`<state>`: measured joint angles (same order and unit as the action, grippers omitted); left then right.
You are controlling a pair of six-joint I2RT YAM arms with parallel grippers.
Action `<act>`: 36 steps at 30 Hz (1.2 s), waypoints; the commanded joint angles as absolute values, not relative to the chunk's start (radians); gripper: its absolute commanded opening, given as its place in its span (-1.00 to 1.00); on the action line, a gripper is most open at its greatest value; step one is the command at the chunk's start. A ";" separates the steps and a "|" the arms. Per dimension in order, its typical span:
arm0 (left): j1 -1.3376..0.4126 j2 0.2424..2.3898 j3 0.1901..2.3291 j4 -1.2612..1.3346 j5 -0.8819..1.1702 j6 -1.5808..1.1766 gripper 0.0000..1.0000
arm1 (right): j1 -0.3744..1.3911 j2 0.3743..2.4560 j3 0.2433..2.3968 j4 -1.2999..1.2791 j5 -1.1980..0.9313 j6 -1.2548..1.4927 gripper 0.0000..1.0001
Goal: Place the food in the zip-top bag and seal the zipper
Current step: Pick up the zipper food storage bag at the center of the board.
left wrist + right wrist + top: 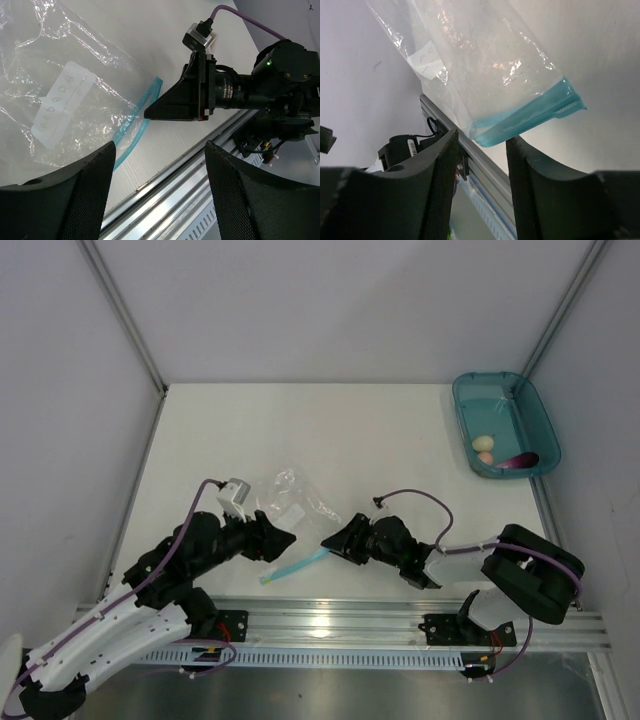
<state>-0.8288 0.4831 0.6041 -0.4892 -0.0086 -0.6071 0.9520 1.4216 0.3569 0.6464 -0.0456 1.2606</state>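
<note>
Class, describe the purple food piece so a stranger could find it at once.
Look to the far right edge of the white table, where a teal tray sits. At its near end lie three small pieces; the purple food piece is the dark, oblong one, beside two pale round pieces.

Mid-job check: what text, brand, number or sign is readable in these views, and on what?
No text is readable.
On the zip-top bag, the white label: faint printed marks, too blurred to read.
On the right arm's black wrist section, just behind the gripper: tiny white print, too small to read.
</note>
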 commanded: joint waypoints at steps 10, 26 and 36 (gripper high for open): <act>-0.943 0.492 0.646 -0.549 -0.175 -0.632 0.47 | 0.928 1.634 0.356 1.003 -0.023 1.221 -0.98; -0.992 0.616 0.724 -0.568 -0.256 -0.551 0.47 | 0.917 1.253 0.590 0.315 -0.055 1.029 -1.00; -1.120 0.801 0.845 -0.629 -0.434 -0.548 0.50 | 0.917 1.170 0.713 0.078 -0.089 1.049 -1.00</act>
